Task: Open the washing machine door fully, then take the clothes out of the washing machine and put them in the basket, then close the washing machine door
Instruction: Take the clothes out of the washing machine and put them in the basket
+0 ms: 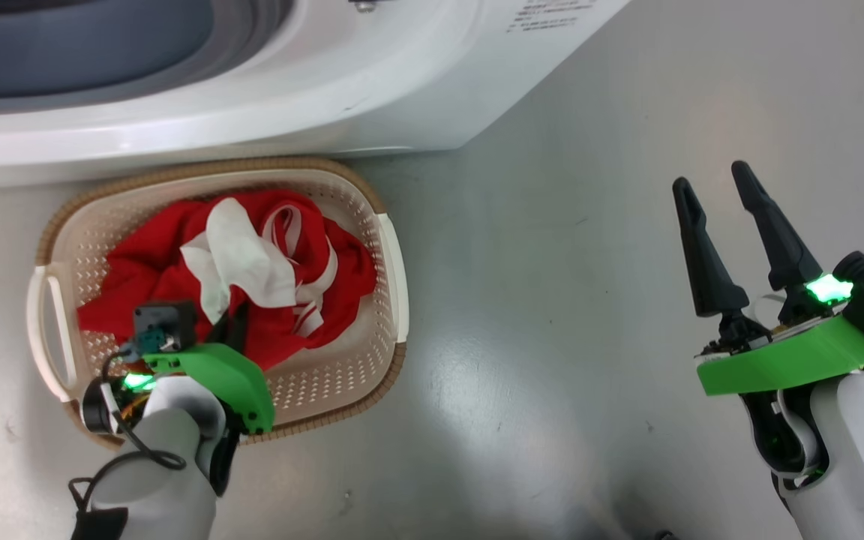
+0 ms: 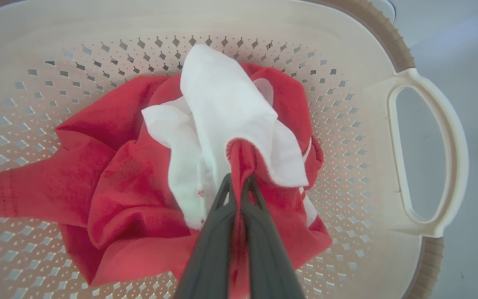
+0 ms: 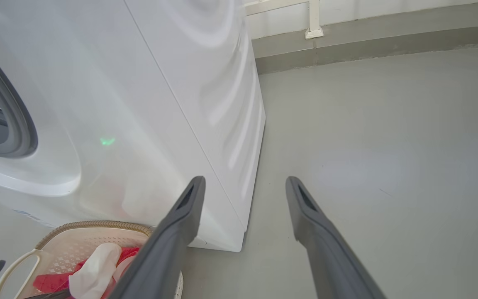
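Cream basket (image 1: pixel 385 225) on the grey floor (image 1: pixel 552 300), just in front of the white washing machine (image 1: pixel 402 90), below its grey rubber ring (image 3: pixel 23 133). Red-and-white clothes (image 1: pixel 154 262) heaped inside the basket. Left gripper (image 2: pixel 238 178) down in the basket, jaws pinched tight on a red fold of the clothes next to a white panel. Right gripper (image 1: pixel 711 175) well apart over the floor, fingers spread wide, holding nothing.
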You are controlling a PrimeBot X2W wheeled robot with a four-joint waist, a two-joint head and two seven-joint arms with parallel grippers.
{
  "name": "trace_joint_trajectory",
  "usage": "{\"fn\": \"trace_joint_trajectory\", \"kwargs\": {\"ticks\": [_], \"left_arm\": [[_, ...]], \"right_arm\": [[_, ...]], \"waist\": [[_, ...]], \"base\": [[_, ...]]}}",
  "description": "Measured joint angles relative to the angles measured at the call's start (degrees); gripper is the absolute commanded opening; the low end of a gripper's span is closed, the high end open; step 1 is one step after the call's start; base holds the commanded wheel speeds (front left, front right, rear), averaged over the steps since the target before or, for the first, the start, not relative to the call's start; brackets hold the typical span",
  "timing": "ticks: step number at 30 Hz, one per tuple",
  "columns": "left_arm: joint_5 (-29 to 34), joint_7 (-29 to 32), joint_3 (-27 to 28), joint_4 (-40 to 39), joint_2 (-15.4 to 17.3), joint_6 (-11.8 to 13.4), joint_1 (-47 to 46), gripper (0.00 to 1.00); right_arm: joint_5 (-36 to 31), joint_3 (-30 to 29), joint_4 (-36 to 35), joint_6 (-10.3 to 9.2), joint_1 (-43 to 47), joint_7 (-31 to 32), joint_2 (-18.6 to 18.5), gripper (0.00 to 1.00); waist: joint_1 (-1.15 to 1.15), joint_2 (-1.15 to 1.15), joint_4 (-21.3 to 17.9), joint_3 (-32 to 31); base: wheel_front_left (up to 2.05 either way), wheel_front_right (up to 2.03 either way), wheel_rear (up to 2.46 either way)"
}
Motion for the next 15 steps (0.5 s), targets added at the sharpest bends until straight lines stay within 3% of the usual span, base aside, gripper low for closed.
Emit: {"fn": "trace_joint_trajectory", "kwargs": {"ticks": [8, 9, 11, 12, 13, 15], "left_arm": [[-0.64, 0.00, 2.89, 0.35, 0.09, 0.51, -1.98, 0.00], [-0.64, 0.00, 2.99, 0.37, 0.09, 0.51, -1.99, 0.26], [-0.63, 0.00, 3.15, 0.46, 0.09, 0.51, -2.00, 0.50], [-0.62, 0.00, 3.22, 0.46, 0.09, 0.51, -2.01, 0.80], [-0.62, 0.00, 3.32, 0.45, 0.09, 0.51, -2.02, 0.99], [-0.60, 0.00, 3.52, 0.42, 0.09, 0.49, -2.03, 1.00]], "right_arm": [[0.00, 0.00, -0.09, 0.00, -1.03, 0.00, 0.03, 1.00], [0.00, 0.00, -0.09, 0.00, -1.14, 0.00, 0.04, 1.00], [0.00, -0.02, -0.05, 0.00, -1.26, 0.00, 0.03, 1.00], [0.00, -0.03, -0.04, 0.00, -1.35, 0.00, 0.03, 1.00], [0.00, -0.03, -0.04, 0.00, -1.41, 0.00, 0.03, 1.00], [0.00, -0.04, 0.03, 0.00, -1.41, 0.00, 0.03, 1.00]], "waist": [[0.00, 0.00, -0.51, 1.60], [0.00, 0.00, -0.49, 1.64], [0.00, 0.00, -0.40, 1.62], [0.00, 0.00, -0.33, 1.57], [0.00, 0.00, -0.25, 1.51], [0.00, 0.00, -0.08, 1.34]], "base": [[0.00, 0.00, 0.00], [0.00, 0.00, 0.00], [0.00, 0.00, 0.00], [0.00, 0.00, 0.00], [0.00, 0.00, 0.00], [0.00, 0.00, 0.00]]}}
